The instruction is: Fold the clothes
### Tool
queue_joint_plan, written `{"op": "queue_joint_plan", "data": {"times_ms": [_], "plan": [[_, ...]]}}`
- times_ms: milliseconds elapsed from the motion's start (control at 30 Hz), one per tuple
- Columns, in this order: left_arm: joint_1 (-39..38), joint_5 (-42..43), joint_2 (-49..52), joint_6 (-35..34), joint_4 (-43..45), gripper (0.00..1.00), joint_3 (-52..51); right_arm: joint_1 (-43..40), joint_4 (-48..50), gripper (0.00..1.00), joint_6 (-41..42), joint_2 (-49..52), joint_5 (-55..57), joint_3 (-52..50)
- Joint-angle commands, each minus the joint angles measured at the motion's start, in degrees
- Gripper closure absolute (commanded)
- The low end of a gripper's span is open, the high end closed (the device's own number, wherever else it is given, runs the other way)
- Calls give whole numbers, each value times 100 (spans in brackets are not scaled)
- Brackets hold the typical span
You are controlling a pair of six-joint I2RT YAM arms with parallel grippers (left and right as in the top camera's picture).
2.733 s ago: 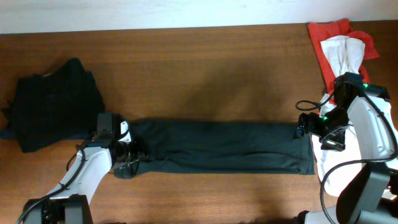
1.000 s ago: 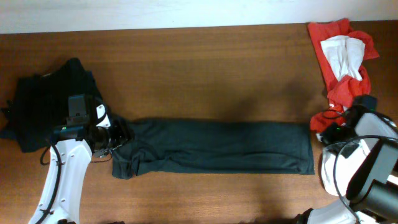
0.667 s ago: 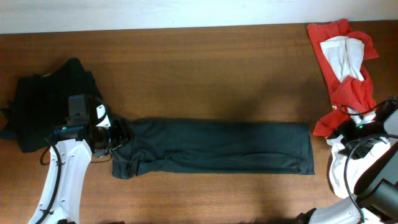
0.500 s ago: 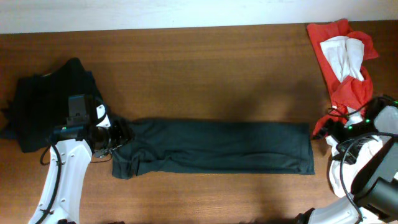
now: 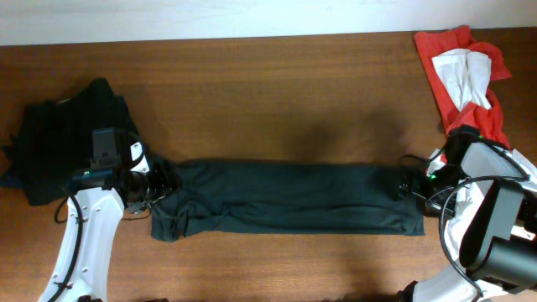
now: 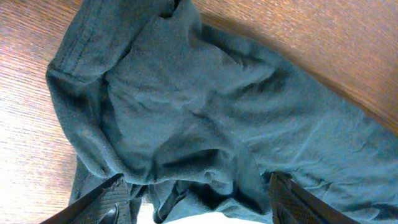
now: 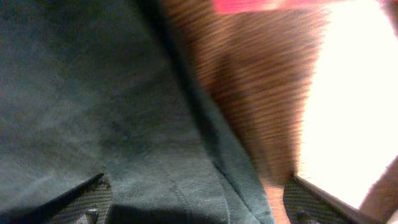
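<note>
So it's a brown wooden table (image 5: 277,92) with a strip of pale wall (image 5: 210,17) along the back. Compared with half a second back, the right gripper (image 5: 406,186) has come down close to the table at the right end of the green garment, while the left gripper (image 5: 166,180) hasn't budged. The long dark green folded garment (image 5: 294,208) lies flat across the middle with a gripper at each end, both spread wide over the fabric, not closed on it. A black crumpled garment (image 5: 71,143) sits far left.
</note>
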Motion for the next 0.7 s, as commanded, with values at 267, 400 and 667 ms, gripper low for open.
{"op": "queue_joint_plan", "data": {"times_ms": [267,400,667], "plan": [[24,-61,-15,90,-46,27,9,264,-160,96,-59,107,323,282],[24,-63,-15,92,-48,27,9,264,-820,96,-44,105,1108,1139],[24,-63,-15,90,-44,26,9,730,-1985,96,-214,94,693,2179]]}}
